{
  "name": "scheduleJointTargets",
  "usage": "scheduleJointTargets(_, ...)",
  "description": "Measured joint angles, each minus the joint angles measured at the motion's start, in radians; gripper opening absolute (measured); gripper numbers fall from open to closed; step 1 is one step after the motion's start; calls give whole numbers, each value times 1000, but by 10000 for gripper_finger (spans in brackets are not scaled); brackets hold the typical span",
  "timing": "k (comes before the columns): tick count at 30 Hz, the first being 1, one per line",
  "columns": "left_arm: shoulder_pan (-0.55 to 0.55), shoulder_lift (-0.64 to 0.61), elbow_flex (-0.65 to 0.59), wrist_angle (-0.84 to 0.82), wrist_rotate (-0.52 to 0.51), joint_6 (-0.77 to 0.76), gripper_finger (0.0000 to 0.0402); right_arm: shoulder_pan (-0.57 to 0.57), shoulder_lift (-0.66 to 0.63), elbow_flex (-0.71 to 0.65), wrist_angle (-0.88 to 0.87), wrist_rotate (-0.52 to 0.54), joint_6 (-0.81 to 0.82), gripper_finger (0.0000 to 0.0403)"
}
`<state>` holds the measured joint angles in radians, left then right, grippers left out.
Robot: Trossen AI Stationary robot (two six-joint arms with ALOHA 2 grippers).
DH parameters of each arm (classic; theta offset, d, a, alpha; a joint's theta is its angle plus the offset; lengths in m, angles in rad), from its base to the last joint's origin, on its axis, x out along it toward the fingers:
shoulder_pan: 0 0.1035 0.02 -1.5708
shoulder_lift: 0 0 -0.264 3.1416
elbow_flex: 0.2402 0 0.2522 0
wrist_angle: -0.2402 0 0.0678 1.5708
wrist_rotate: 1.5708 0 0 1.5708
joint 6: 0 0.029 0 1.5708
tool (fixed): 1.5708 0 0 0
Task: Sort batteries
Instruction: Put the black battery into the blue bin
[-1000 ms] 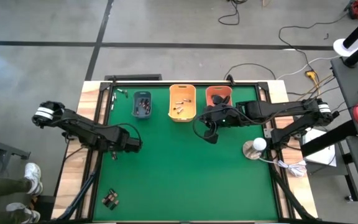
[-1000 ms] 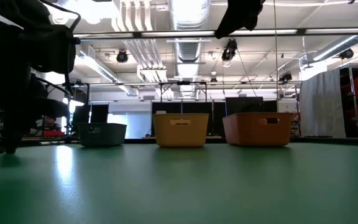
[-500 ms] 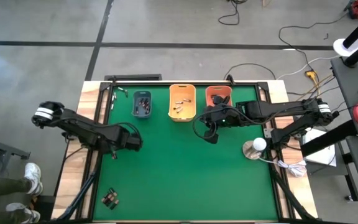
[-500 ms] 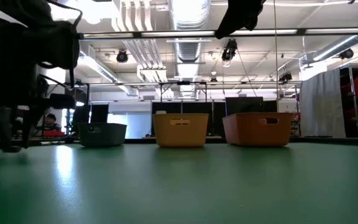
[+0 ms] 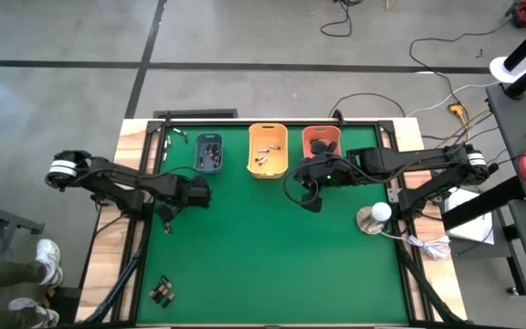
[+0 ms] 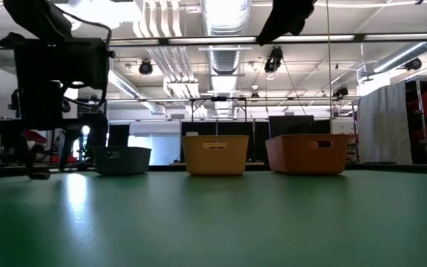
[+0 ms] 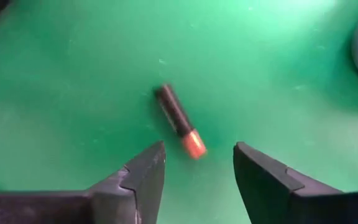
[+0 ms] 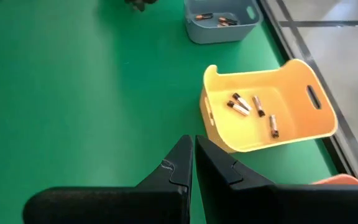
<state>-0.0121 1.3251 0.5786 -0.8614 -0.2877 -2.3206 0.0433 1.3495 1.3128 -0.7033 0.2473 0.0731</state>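
Note:
A black battery [image 7: 178, 120] with an orange end lies flat on the green mat [image 5: 272, 247] near the table's left edge. My left gripper [image 7: 197, 154] hangs over it, pointing down, open. Its fingertips stand on either side of the orange end without touching it. The high view shows this gripper [image 5: 166, 219] in front of the grey-blue bin [image 5: 209, 153]. My right gripper [image 8: 193, 155] is shut and holds nothing. It hovers high over the mat [image 5: 310, 196] near the orange bin [image 5: 320, 142]. The yellow bin [image 8: 260, 112] holds several batteries.
The three bins stand in a row along the far edge. A few loose batteries [image 5: 161, 291] lie at the near left corner, and several more [image 5: 179, 138] at the far left corner. A white round lamp [image 5: 373, 217] stands at the mat's right edge. The middle of the mat is bare.
My left gripper has moved a little toward the far edge and the grey-blue bin, and has rolled about its own pointing line. My right arm has kept still.

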Motion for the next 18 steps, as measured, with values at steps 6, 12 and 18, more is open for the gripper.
scheduleJointTargets(6,72,35,1,-5,5,-13,171,0,0,0,1,-44,-33,13)
scheduleJointTargets(12,157,85,4,-3,-12,-6,172,0,0,0,-3,-58,-46,13)
scheduleJointTargets(18,167,142,22,-13,-20,15,148,0,0,0,-28,-128,-48,13)
